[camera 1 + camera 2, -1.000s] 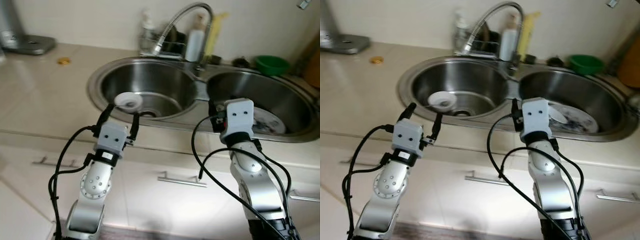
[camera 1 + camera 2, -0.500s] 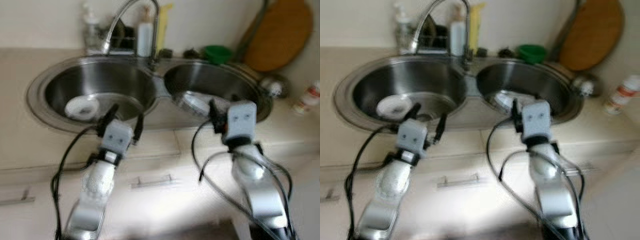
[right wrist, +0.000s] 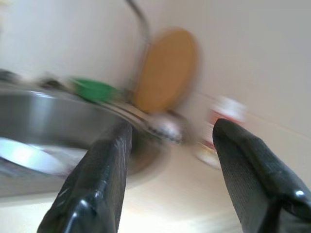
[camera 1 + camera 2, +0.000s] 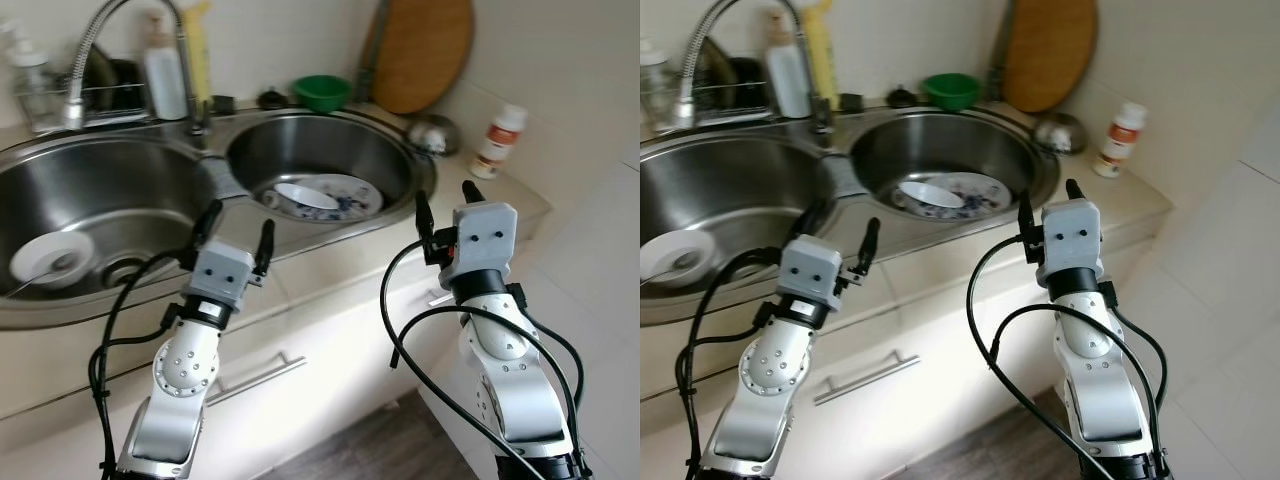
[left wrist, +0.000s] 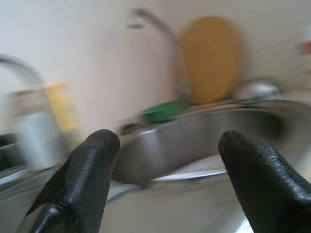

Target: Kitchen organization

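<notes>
Your left gripper (image 4: 235, 224) and right gripper (image 4: 441, 199) both hover with fingers spread and empty at the counter's (image 4: 330, 280) front edge, while the patterned plate (image 4: 340, 196) lies in the right sink basin (image 4: 300, 150) (a white dish resting on it).

no readable text, label on the small bottle (image 4: 497, 141) too small to read

Home kitchen: double stainless-steel sink (image 4: 400, 165) set in beige surface (image 4: 520, 205), curved chrome tap (image 4: 95, 40), round wooden chopping board (image 4: 420, 55) against wall.
</notes>
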You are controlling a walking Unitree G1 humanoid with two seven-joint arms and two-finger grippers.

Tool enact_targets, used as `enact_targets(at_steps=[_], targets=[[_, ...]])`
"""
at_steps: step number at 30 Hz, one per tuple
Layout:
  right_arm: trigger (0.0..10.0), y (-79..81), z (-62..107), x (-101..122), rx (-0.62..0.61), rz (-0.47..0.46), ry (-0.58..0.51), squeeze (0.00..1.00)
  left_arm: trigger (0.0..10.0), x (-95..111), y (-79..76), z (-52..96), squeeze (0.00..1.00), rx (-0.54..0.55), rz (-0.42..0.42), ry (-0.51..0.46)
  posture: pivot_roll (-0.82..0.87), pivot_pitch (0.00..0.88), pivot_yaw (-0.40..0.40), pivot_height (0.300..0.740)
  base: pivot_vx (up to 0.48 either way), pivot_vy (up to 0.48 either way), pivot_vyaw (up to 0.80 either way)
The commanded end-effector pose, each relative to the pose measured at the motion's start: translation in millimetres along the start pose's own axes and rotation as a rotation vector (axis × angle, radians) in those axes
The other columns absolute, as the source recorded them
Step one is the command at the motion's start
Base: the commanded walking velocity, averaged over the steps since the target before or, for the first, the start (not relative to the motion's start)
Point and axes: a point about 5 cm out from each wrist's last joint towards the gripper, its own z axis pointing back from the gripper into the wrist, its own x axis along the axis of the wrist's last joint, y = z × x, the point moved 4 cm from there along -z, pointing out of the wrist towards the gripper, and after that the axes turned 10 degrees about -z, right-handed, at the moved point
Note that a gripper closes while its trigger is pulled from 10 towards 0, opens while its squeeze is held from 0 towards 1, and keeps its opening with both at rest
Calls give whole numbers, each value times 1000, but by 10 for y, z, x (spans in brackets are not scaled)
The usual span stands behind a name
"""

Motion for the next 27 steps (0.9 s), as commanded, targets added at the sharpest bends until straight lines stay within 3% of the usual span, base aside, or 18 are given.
enact_targets(at_steps=[1,17,27], targets=[[10000,-59,-4,32,-18,0,-12,0,10000,91,-58,-16,0,-16,7,-37,54,0,-66,740,0,0,-800],[10000,-94,29,31,-40,13,-21,0,10000,97,-93,-4,0,-33,12,-47,54,0,-66,740,0,0,-800],[10000,-121,37,26,-59,19,-25,0,10000,107,-106,3,0,-34,18,-52,54,0,-65,740,0,-258,-800]])
